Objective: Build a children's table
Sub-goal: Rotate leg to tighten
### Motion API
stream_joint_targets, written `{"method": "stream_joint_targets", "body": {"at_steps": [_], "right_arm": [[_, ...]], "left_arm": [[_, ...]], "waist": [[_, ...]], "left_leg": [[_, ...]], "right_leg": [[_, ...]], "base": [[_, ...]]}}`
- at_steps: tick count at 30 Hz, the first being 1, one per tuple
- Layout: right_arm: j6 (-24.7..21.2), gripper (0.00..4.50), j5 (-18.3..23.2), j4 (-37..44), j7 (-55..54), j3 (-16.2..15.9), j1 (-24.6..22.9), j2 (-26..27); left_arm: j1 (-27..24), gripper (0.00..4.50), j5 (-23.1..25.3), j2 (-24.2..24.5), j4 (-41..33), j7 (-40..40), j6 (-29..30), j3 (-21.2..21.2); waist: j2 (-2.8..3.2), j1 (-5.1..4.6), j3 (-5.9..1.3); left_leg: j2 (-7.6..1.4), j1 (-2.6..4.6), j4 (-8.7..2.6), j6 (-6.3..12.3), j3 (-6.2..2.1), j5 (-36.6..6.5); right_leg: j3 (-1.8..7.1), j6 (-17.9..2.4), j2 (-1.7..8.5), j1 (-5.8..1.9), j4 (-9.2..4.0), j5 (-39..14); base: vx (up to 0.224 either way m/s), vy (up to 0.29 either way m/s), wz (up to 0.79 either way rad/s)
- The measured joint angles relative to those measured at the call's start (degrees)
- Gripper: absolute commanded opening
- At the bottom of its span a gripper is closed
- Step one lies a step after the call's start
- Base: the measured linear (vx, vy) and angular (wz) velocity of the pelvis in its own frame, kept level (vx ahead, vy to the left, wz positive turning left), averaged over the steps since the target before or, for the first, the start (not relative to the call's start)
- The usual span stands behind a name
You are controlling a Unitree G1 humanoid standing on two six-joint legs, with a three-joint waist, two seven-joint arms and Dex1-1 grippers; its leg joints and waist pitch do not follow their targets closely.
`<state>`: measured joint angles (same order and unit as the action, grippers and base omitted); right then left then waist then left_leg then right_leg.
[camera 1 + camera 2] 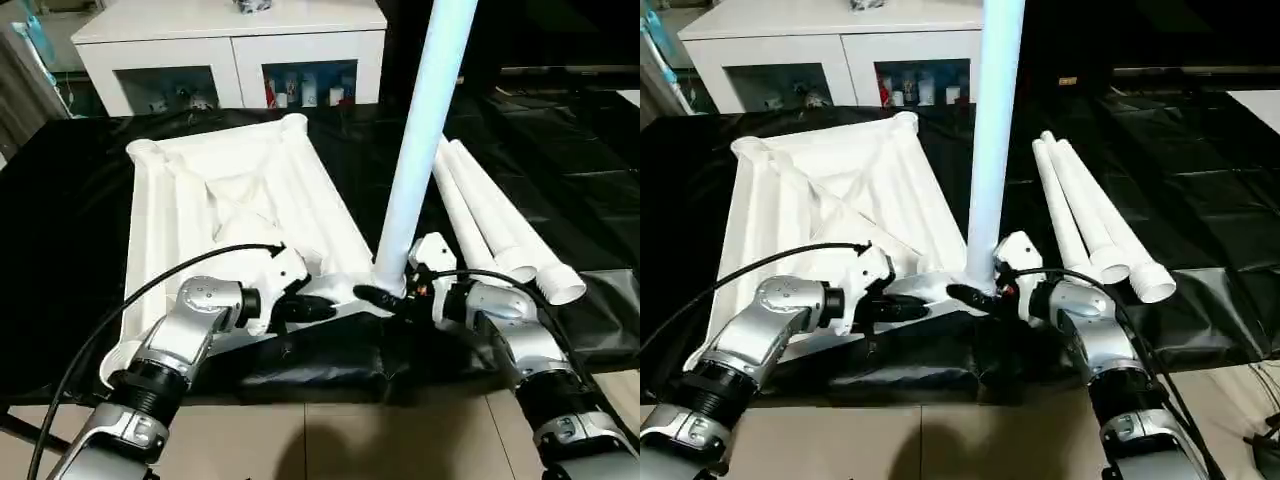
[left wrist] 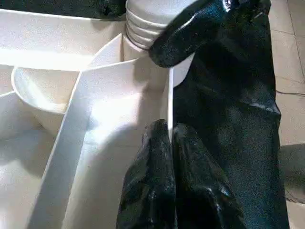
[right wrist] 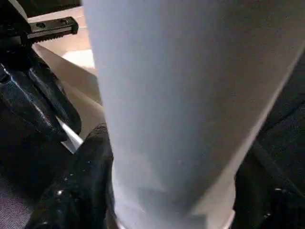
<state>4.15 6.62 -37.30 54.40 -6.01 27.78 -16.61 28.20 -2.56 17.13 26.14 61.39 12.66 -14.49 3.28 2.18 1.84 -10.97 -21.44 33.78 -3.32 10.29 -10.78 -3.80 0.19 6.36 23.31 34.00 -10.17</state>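
The white table top (image 1: 180, 200) lies upside down on the black cloth, its X ribs and round corner sockets facing up. One white leg (image 1: 425, 120) stands upright in the near right corner socket. My right gripper (image 1: 390, 292) sits at the base of that leg, a black finger (image 3: 90, 181) against each side of it. My left gripper (image 2: 169, 131) is shut on the thin near rim (image 2: 169, 95) of the table top, just left of the upright leg. Other white legs (image 1: 490, 225) lie side by side to the right.
A white cabinet (image 1: 230, 30) with glass doors stands behind the work surface. Black sheeting (image 1: 60, 230) covers the surface and bunches at the near edge, with tiled floor (image 1: 330, 440) below. Black cables loop over both forearms.
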Motion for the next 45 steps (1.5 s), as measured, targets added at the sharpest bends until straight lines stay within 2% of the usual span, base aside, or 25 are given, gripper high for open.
{"method": "stream_joint_targets", "body": {"at_steps": [11, 16, 23, 27, 29, 32, 40, 41, 43, 45], "right_arm": [[0.0, 2.72, 0.0, -0.1, -0.2, 0.0, 0.0, 0.2], [0.3, 2.72, 0.0, -1.6, -5.8, 1.3, 0.0, 2.9], [-2.5, 2.72, -2.2, -6.4, -27.3, 5.6, 3.4, 10.3], [-5.0, 2.72, -4.0, -14.0, -45.7, 9.2, 10.1, 13.4], [-5.4, 2.72, -4.1, -16.6, -51.0, 10.3, 12.1, 13.7], [-5.1, 2.72, -4.2, -17.9, -54.2, 11.1, 13.0, 13.9], [-3.4, 2.72, -4.4, -20.6, -55.7, 13.0, 14.6, 14.4], [-3.3, 3.07, -4.4, -20.8, -55.7, 13.0, 14.6, 14.4], [-2.5, 3.42, -4.0, -20.9, -55.3, 13.2, 14.6, 14.7], [-1.8, 3.61, -3.8, -20.9, -54.3, 13.2, 14.5, 16.7]], "left_arm": [[0.0, 0.00, 0.0, 0.2, 0.0, 0.2, 0.2, 0.0], [0.3, 0.00, 0.1, -0.8, 0.6, -2.1, 0.6, 0.1], [5.4, 0.00, 2.7, -7.2, 8.0, -13.2, 2.0, 0.6], [13.1, 0.00, 4.4, -15.4, 19.3, -25.2, 2.8, 1.1], [15.6, 0.00, 4.6, -18.1, 23.7, -28.5, 1.8, 1.3], [17.1, 0.00, 4.7, -19.7, 26.6, -29.9, 0.0, 1.3], [19.0, 0.00, 4.9, -20.2, 31.1, -29.9, -4.0, 1.7], [19.0, 0.00, 4.9, -20.2, 31.4, -29.9, -4.4, 1.7], [19.1, 0.00, 5.1, -20.1, 31.9, -30.2, -5.1, 1.9], [19.7, 0.00, 5.3, -19.4, 32.9, -32.2, -5.4, 2.9]], "waist": [[0.00, -0.06, 0.00], [0.01, -0.52, -0.01], [-0.01, -0.82, -0.01], [-0.01, -0.23, -0.02], [0.00, -0.04, -0.02], [0.06, -0.02, -0.06], [0.09, -0.06, -0.08], [0.09, -0.05, -0.08], [0.09, -0.15, -0.08], [0.06, -1.00, -0.07]], "left_leg": [[-0.01, 0.00, 0.05, 0.00, 0.00, 0.0], [-0.02, 0.07, 0.10, -0.01, 0.00, 0.0], [0.00, 0.37, 0.09, -0.35, -0.01, -0.2], [0.13, 0.37, 0.09, -0.36, 0.05, -0.2], [0.15, 0.36, 0.04, -0.36, 0.28, -0.2], [0.19, 0.27, 0.06, -0.33, 0.36, -0.2], [0.18, 0.13, 0.08, -0.31, 0.32, -0.2], [0.17, 0.12, 0.08, -0.31, 0.31, -0.2], [0.16, 0.12, 0.06, -0.31, 0.30, -0.2], [0.11, 0.07, 0.06, -0.32, 0.27, -0.2]], "right_leg": [[-0.01, 0.0, 0.00, 0.00, 0.04, 0.0], [0.02, 0.0, -0.01, -0.03, 0.10, 0.0], [0.08, -0.1, -0.02, -0.28, 0.11, 0.1], [0.23, -0.1, 0.02, -0.52, -0.01, 0.1], [0.43, 0.1, 0.07, -0.59, -0.05, -0.1], [0.58, 0.0, 0.08, -0.63, -0.10, 0.0], [0.53, -0.1, 0.09, -0.62, -0.09, 0.1], [0.51, -0.1, 0.09, -0.62, -0.09, 0.1], [0.49, -0.1, 0.09, -0.62, -0.10, 0.1], [0.39, -0.1, 0.07, -0.54, -0.12, 0.1]], "base": [[0.000, 0.000, 0.00], [0.000, 0.000, 0.00], [0.000, 0.000, 0.00], [0.000, 0.000, 0.00], [0.000, 0.000, 0.00], [0.000, 0.000, 0.00], [0.000, 0.000, 0.00], [0.000, 0.000, 0.00], [0.000, 0.000, 0.00], [0.000, 0.000, 0.00]]}}
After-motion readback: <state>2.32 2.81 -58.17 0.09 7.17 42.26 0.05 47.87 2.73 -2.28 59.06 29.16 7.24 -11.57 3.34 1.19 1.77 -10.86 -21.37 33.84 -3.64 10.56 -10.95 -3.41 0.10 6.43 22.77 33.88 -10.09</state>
